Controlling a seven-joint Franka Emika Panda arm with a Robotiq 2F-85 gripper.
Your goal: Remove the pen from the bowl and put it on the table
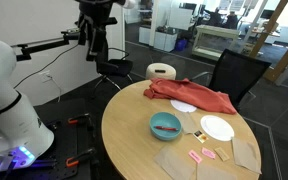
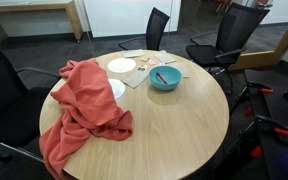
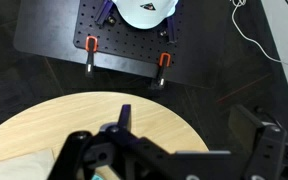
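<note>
Our hand [image 3: 169, 155] spread apart at frame bottom, we should lower squarely over the pen [image 1: 166, 129] in the bowl [image 1: 153, 125].

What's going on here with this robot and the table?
A robot arm is meant to take the red pen out of the teal bowl and lay it on the table. Nothing is grasped yet: the gripper hangs open, well above the table's edge, and the pen lies in the bowl.

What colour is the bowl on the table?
The bowl is teal-blue; it shows best in an exterior view.
</note>
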